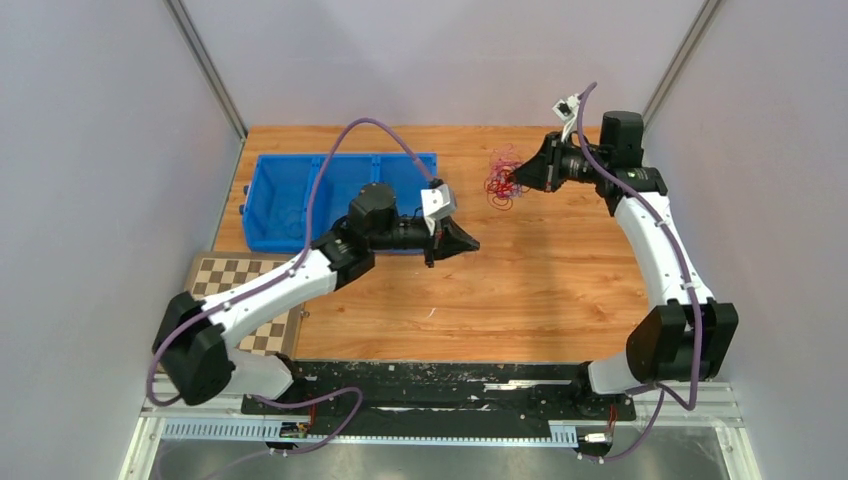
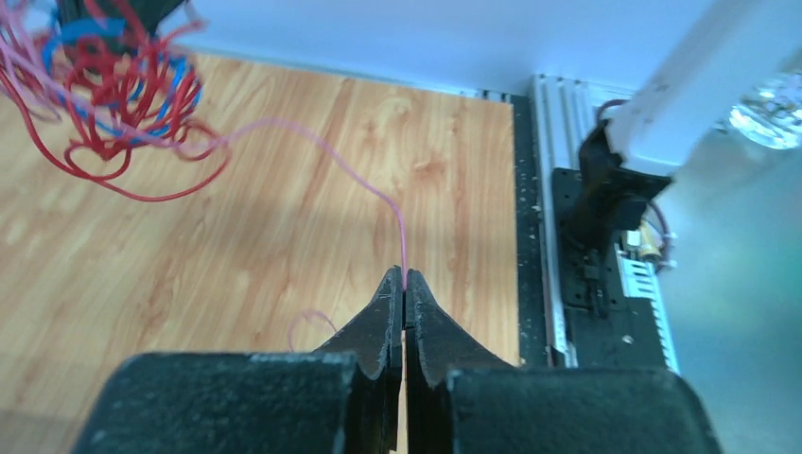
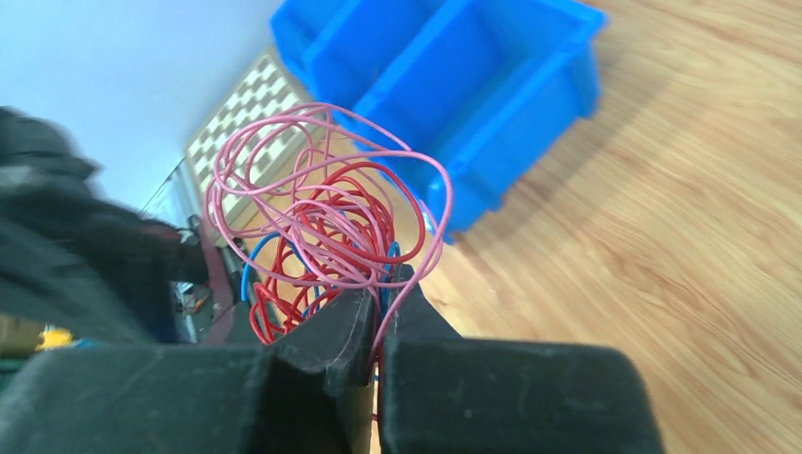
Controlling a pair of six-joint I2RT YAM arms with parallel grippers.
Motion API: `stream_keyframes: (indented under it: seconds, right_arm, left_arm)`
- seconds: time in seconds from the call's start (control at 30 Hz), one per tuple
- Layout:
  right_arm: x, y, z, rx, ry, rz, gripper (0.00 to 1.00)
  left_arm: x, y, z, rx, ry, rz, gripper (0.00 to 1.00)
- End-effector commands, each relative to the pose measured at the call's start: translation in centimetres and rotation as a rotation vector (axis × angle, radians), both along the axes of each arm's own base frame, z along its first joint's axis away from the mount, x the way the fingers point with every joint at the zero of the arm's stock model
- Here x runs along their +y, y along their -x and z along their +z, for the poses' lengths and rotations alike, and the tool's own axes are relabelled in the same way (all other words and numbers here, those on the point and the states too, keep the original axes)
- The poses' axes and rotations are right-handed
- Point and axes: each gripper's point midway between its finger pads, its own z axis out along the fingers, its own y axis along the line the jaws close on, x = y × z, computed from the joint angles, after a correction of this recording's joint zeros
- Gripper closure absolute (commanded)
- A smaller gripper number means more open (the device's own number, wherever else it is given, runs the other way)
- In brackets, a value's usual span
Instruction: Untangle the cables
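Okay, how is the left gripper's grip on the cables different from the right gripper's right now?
The left gripper pinches a single pink wire at its very fingertips, while the right gripper clamps the tangle of red, pink and blue wires. The left gripper's wire curves away toward the tangle, whereas the right gripper's tangle bunches right above its fingers. Both are shut.

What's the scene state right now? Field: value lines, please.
left hand: shut on pink cable, pinched at the fingertips
right hand: shut on tangle of red, pink and blue cables
link: pink cable runs from the tangle across to the left hand
blue bin: far left of table, no cables visible inside
checkerboard: near left edge, partly hidden by the left arm
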Motion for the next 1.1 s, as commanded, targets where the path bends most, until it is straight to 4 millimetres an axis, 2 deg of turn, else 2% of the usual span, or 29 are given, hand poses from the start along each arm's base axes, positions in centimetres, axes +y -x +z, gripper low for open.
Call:
stream_keyframes:
  seconds: [0.0,0.13,0.27,0.43,0.57,0.7,0.87,0.97,1.07]
  right_arm:
    - [-3.1,-3.4,-2.7,0.007,0.045,-0.106,0.97]
    - [-4.7,-5.6,-5.8,0.057,0.083,-0.159,0.96]
    - [-5.6,-6.7,-9.4,0.084,0.150,-0.179,0.96]
    - [-6.4,-6.4,-13.9,0.143,0.220,-0.190,0.94]
    - [-6.4,-5.6,-16.0,0.185,0.231,-0.177,0.87]
    - [-5.9,-4.4,-16.8,0.213,0.209,-0.141,0.83]
    - [-5.8,-2.7,-17.7,0.211,0.225,-0.120,0.81]
    - [-6.2,-1.7,-19.2,0.230,0.260,-0.125,0.80]
    - [-6.8,-0.9,-21.0,0.252,0.304,-0.130,0.80]
  left_arm:
    - [2.5,4.1,7.6,-0.201,0.090,-0.114,1.00]
    - [3.9,5.7,11.5,-0.268,0.141,-0.130,1.00]
    - [4.9,6.5,16.1,-0.339,0.206,-0.119,1.00]
    - [6.7,7.1,22.3,-0.404,0.298,-0.088,1.00]
    - [8.1,6.6,25.7,-0.405,0.348,-0.036,1.00]
    - [9.3,5.6,27.8,-0.376,0.377,0.016,1.00]
    - [10.6,4.3,28.9,-0.347,0.395,0.085,1.00]
    - [11.6,3.7,30.2,-0.354,0.417,0.129,1.00]
    - [13.3,2.8,32.5,-0.377,0.451,0.192,1.00]
